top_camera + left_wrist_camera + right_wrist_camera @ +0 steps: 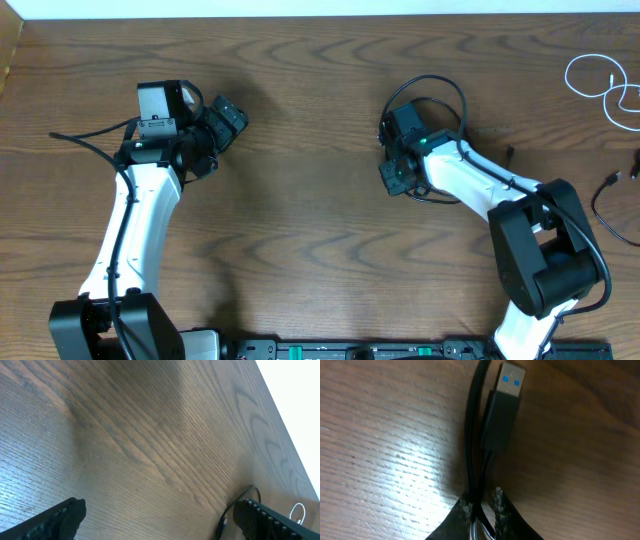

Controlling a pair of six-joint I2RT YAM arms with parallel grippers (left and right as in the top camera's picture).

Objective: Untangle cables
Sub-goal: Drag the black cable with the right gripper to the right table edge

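The black cable [447,88] loops on the table round my right gripper [393,178] near the middle. In the right wrist view, the right gripper [482,502] is shut on two strands of this black cable [472,435], and the cable's USB plug [506,395] with a blue insert lies just ahead of the fingertips. The white cable [598,83] lies coiled at the far right, apart from the black one. My left gripper [232,118] is open over bare wood at the left, its fingers [60,517] wide apart with nothing between them.
Another thin black cord [606,200] with a small plug lies by the right edge. The table's far edge [320,14] runs along the top. In the left wrist view, the black cable [235,505] and a white loop [297,510] show far off.
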